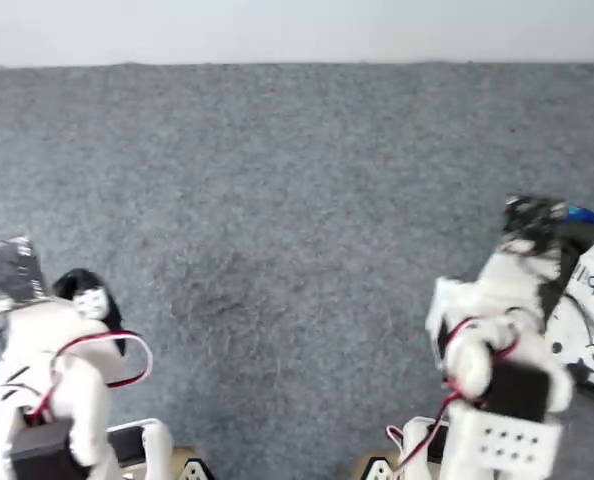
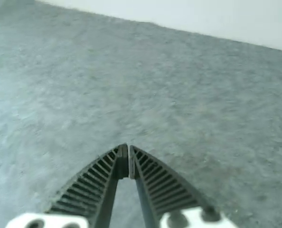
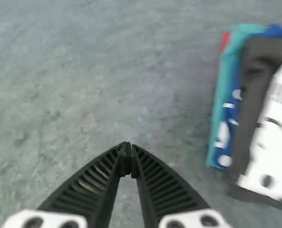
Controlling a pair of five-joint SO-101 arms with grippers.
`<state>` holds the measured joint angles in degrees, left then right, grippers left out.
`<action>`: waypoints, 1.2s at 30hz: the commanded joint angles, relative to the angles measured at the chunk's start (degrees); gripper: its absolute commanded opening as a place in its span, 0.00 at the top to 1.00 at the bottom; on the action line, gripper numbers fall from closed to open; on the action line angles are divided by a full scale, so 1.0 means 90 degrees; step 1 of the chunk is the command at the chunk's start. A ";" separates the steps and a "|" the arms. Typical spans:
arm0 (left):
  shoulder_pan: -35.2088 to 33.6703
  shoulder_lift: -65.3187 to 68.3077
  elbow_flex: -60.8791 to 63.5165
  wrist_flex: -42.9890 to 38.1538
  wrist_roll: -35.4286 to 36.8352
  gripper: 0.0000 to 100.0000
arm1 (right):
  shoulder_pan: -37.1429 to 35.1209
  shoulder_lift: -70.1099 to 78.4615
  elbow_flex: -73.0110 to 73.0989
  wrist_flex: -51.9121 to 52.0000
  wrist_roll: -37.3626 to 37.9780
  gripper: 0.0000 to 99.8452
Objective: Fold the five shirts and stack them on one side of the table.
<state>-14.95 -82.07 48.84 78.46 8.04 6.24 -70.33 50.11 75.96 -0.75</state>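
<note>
Since the stack (image 3: 255, 118) of shirts lies at the table's (image 1: 277, 180) 3 o'clock edge, roughly 4 o'clock of the right gripper (image 3: 126, 159) and well apart from the left gripper (image 2: 128, 160), both pinched closed and empty, the right arm looks nearer.

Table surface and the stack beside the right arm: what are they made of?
Table surface: looks like grey felt or low-pile carpet, matte, with a fuzzy mottled nap. Stack: folded cloth, likely cotton knit shirts; soft layered edges in teal, black and white with print. Weave can't be told.
</note>
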 commanded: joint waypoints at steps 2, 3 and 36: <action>0.0625 -0.1065 0.1656 -0.0967 0.0039 0.99 | -0.0513 -0.1001 0.1221 -0.0620 -0.0059 0.99; 0.0703 -0.1319 0.1988 -0.1084 0.0039 0.99 | -0.0571 -0.1206 0.1475 -0.0728 -0.0059 0.99; 0.0781 -0.2432 0.5289 -0.1123 -0.0713 0.99 | -0.0093 -0.3736 0.5148 -0.0112 -0.0049 0.99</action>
<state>-7.82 -103.43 96.57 68.62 2.24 1.14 -102.95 95.56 74.37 -0.75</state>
